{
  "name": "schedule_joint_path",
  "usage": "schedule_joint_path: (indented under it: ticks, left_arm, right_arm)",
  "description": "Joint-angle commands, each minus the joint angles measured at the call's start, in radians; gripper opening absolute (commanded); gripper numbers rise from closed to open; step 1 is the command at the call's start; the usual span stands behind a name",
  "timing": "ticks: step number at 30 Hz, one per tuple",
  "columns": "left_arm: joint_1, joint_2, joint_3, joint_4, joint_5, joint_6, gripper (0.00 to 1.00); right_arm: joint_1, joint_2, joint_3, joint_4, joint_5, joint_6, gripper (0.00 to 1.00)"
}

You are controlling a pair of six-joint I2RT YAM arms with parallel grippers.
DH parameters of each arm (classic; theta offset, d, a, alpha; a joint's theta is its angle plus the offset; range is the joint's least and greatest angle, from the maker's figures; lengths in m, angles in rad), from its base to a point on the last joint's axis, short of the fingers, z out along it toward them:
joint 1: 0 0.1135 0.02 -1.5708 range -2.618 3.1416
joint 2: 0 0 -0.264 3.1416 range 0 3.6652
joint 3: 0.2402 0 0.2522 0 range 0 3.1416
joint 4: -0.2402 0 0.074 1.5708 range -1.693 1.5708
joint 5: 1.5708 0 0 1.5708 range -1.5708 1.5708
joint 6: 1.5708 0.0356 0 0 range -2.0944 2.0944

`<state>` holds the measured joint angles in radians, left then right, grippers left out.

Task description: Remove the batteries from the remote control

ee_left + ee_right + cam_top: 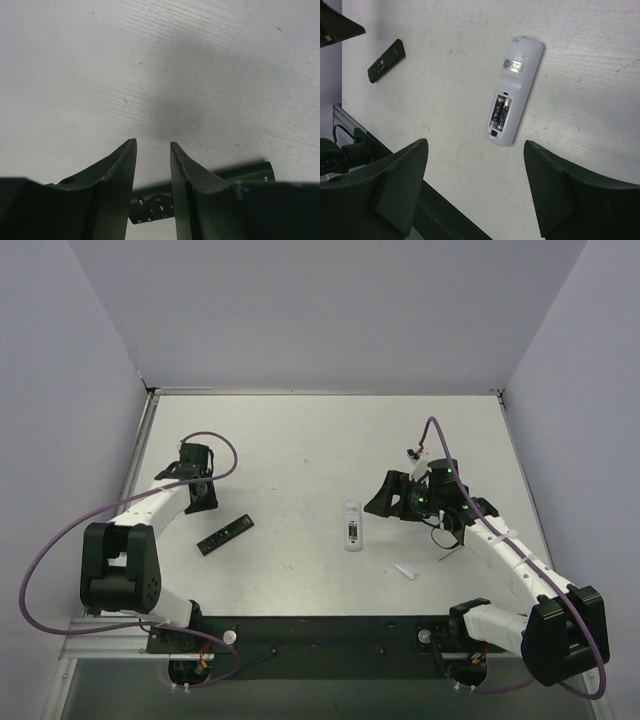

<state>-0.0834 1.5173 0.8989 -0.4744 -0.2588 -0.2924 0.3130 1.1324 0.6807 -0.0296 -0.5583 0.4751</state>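
The white remote control (352, 525) lies face down mid-table with its back compartment uncovered. In the right wrist view the remote control (517, 87) shows two small dark batteries (500, 113) side by side in that compartment. My right gripper (475, 146) hangs open above the table just short of the remote's near end, with nothing between its fingers; from above, the right gripper (385, 500) sits to the right of the remote. My left gripper (152, 143) has its jaws narrowed to a small gap, empty, over bare table. From above, the left gripper (192, 458) is at the far left.
A black remote (225, 533) lies diagonally at the left, also seen as the black remote (386, 61) and, behind the left fingers, the black remote (160, 205). A small white flat piece (407, 571) lies right of the white remote. Grey walls enclose the table.
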Motion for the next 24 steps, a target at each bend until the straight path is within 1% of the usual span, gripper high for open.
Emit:
schedule_joint_path:
  ticks: [1,8,16,20,24]
  left_arm:
    - [0.002,-0.043,0.011,-0.038,-0.008,-0.013,0.43]
    - [0.002,0.017,0.047,-0.079,0.007,-0.021,0.43]
    - [0.002,0.006,0.04,-0.119,0.115,-0.048,0.43]
    - [0.004,-0.011,0.026,-0.106,0.105,-0.048,0.47]
    - [0.002,0.047,0.054,-0.147,0.11,-0.056,0.47]
  right_arm:
    - [-0.009,-0.04,-0.007,0.022,-0.031,0.008,0.72]
    - [-0.012,-0.054,-0.007,0.022,-0.046,0.01,0.72]
    - [-0.014,-0.071,-0.013,0.019,-0.045,0.008,0.72]
    - [-0.014,-0.074,-0.015,0.017,-0.046,0.007,0.72]
    - [-0.014,-0.072,-0.013,0.017,-0.048,0.008,0.71]
